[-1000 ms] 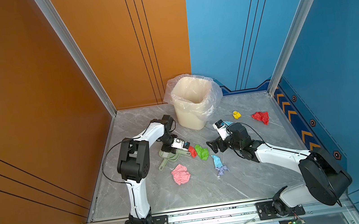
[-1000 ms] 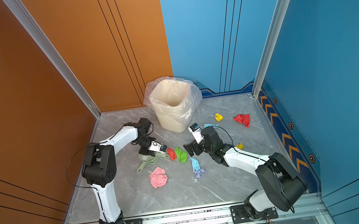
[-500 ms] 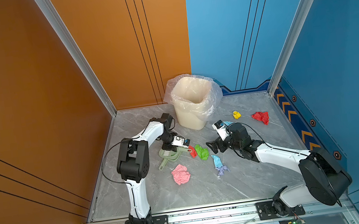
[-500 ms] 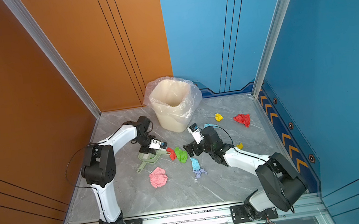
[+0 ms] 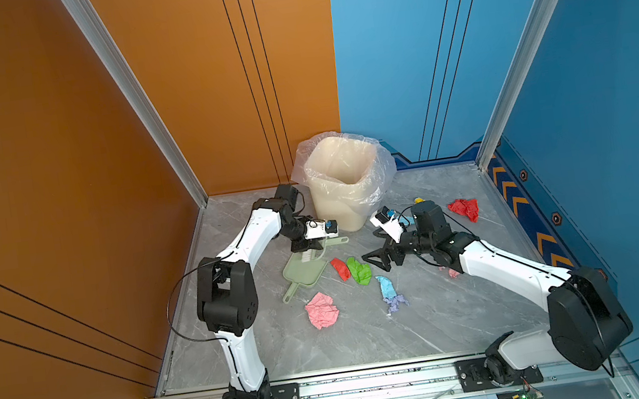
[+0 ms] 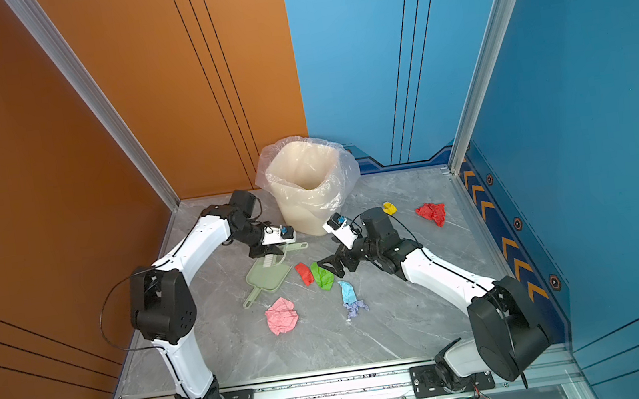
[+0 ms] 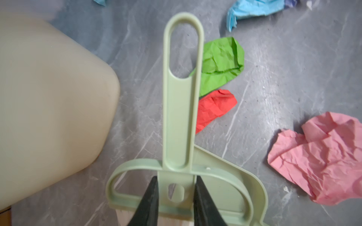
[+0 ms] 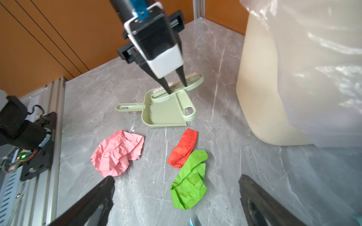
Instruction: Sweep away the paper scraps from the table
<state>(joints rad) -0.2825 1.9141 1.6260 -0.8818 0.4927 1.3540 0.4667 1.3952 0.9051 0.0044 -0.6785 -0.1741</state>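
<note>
Left hand point(image 7: 176, 179) was clamped on the brush point(image 7: 179, 117) near the bin point(image 7: 49, 97); right hand point(image 5: 375, 263), also nearby, gaped open, empty.

wide-apart jaws flank a green scrap point(image 8: 189, 187) on the table point(image 8: 225, 156).

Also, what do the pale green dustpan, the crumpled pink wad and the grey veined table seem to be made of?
The pale green dustpan looks like moulded plastic: smooth, slightly matt, thin even rims. The crumpled pink wad looks like thin matt paper with sharp creases. The grey veined table looks like marble, perhaps only a printed laminate; its soft sheen leaves that open.
</note>
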